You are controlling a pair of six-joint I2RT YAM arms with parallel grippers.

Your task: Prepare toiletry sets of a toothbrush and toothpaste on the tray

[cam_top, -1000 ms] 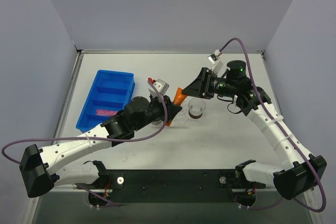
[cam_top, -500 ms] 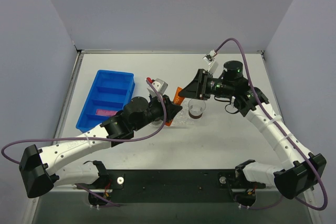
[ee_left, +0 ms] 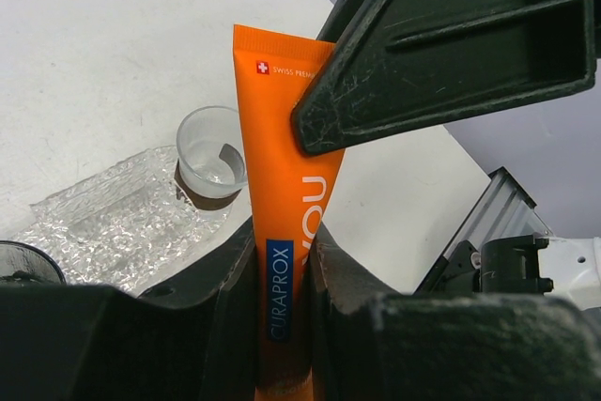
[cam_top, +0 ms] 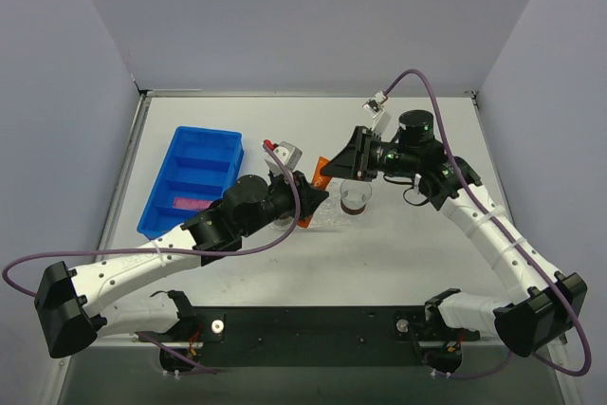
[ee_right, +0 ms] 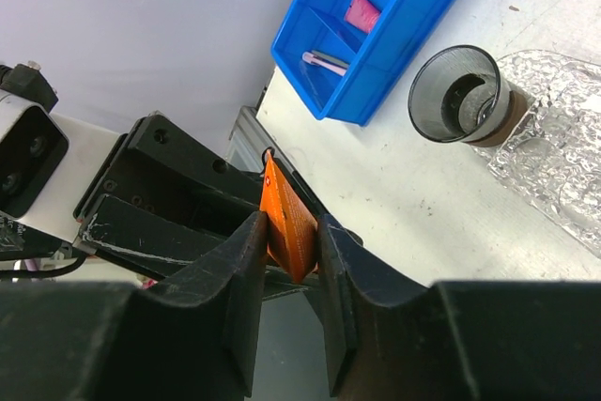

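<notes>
Table (cam_top: 398, 253): left fingers (ee_left: 225, 302) pinch toothpaste, right fingers (ee_right: 235, 274) closing on its top end.

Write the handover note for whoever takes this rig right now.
Left hand: shut on the orange toothpaste, lower end, above the table.
Right hand: closing on the same tube's top edge.
Tray: on the table, clear cup at its edge; no brush or paste seen on it.
Toothbrush and magenta toothpaste: in the blue bin.
Done: nothing placed. Left: one hand lets go, tube to tray, then toothbrush.
</notes>
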